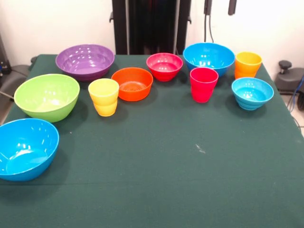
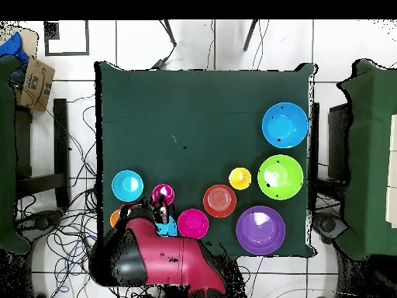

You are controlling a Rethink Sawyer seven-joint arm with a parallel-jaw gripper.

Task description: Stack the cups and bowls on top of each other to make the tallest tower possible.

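Note:
Every cup and bowl stands alone on the green table (image 1: pixel 156 180); no tower stands. The back row holds the purple bowl (image 1: pixel 85 61), orange bowl (image 1: pixel 132 83), red bowl (image 1: pixel 164 66), a blue bowl (image 1: pixel 209 57) and the orange cup (image 1: pixel 248 64). In front of them are the yellow cup (image 1: pixel 103 96), red-pink cup (image 1: pixel 204 84) and light blue bowl (image 1: pixel 252 92). The lime green bowl (image 1: pixel 46 96) and second blue bowl (image 1: pixel 26 148) sit at the left. My gripper (image 1: pixel 219 5) shows only two tips at the top edge, apart and empty, above the back blue bowl. In the overhead view the gripper (image 2: pixel 161 213) hides most of that bowl.
The robot's black pedestal (image 1: pixel 152 23) rises behind the table's far edge. In the overhead view the red arm (image 2: pixel 167 264) reaches in over the table's bottom edge. Another green table (image 2: pixel 376 155) stands at the right, and a cardboard box (image 2: pixel 32 84) lies at the upper left.

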